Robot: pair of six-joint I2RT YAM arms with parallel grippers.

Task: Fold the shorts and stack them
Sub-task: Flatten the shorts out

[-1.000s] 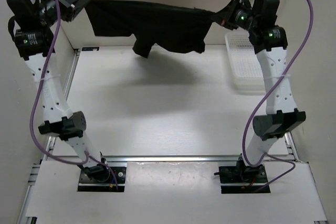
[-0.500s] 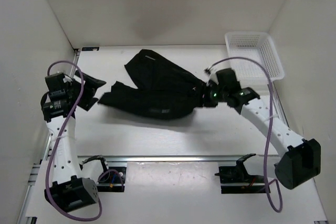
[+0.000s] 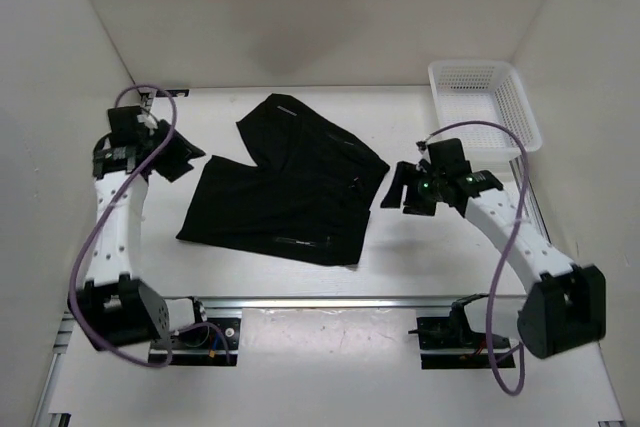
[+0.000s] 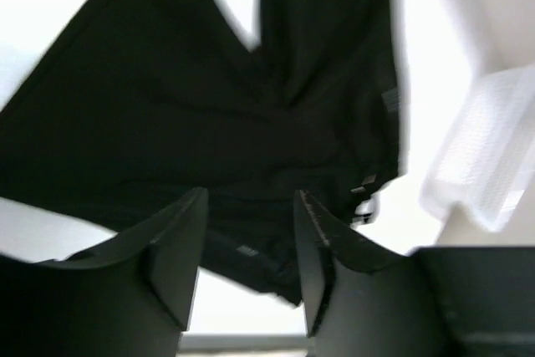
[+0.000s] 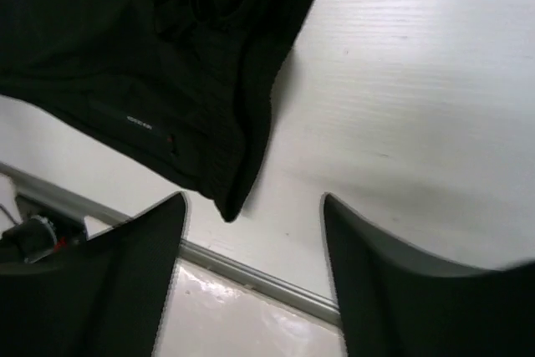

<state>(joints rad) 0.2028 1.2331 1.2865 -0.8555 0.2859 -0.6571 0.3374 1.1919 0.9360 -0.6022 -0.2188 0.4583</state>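
Observation:
The black shorts [image 3: 285, 187] lie spread flat on the white table, legs pointing to the left and back left. My left gripper [image 3: 185, 160] hovers just off their left edge, jaws apart with nothing between them; its wrist view looks across the shorts [image 4: 209, 123] past the open left gripper [image 4: 249, 206]. On the other side, my right gripper [image 3: 393, 190] stands open beside the right edge of the fabric. The right wrist view has a corner of the shorts [image 5: 167, 64] ahead of the empty right gripper [image 5: 253, 200].
A white mesh basket [image 3: 512, 97] sits at the back right corner, also seen as a pale blur of basket [image 4: 481, 165] in the left wrist view. A metal rail [image 3: 330, 299] runs along the table's near edge. White walls enclose the left, back and right.
A second ago both grippers held the shorts stretched high in the air. They came down, let go, and the shorts now lie spread flat; both grippers have drawn back from the edges.

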